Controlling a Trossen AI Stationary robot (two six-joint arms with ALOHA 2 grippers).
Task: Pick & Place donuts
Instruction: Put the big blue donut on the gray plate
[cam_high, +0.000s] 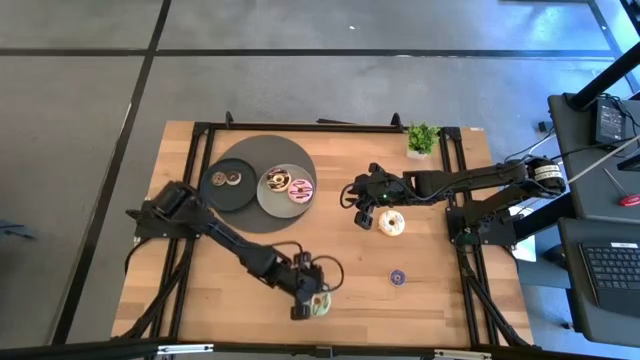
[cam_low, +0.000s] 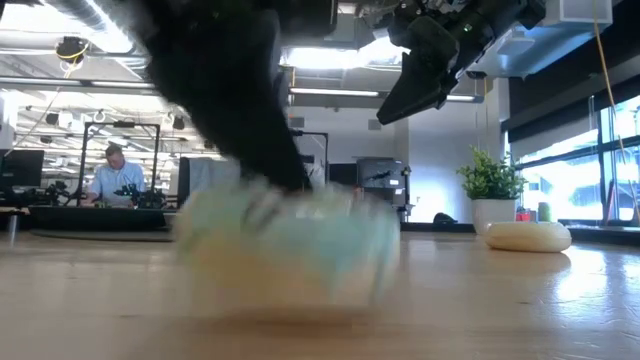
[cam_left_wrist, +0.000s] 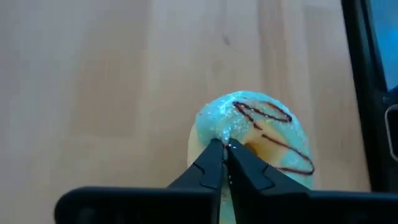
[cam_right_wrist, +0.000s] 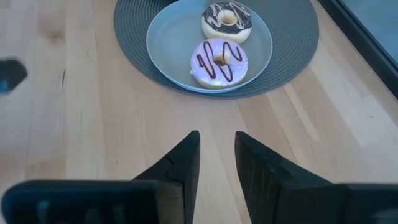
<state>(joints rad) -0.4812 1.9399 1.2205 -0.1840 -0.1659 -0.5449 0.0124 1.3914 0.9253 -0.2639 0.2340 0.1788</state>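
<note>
Nearest to you, at the table's 6 o'clock edge, the L gripper (cam_left_wrist: 225, 155) is clenched on the far-left side of the green-iced donut (cam_left_wrist: 255, 140), tips pinched together on a thin bite of icing w/ the ring just lifting off the wood. Risk as I judge it: that bite is shallow and off-centre, so on lift the donut could swing or slip out and roll off the edge, which is just beside it. The R gripper (cam_right_wrist: 216, 155) hovers near table centre, fingers parted, holding nothing; the cream-white donut (cam_high: 391, 223) lies just beside it at 5 o'clock, so a careless drop could clip it. A tiny purple donut (cam_high: 397, 277) sits apart, toward 4 o'clock. Farther, at 11 o'clock, the grey plate (cam_right_wrist: 168, 43) on the dark disc (cam_right_wrist: 292, 37) holds the pink donut (cam_right_wrist: 219, 60) and chocolate donut (cam_right_wrist: 227, 20). Surface: light wood table (cam_high: 240, 300), potted plant (cam_high: 423, 138) at 1 o'clock. Beyond: lab room, a person seated at a desk (cam_low: 113, 175).
</note>
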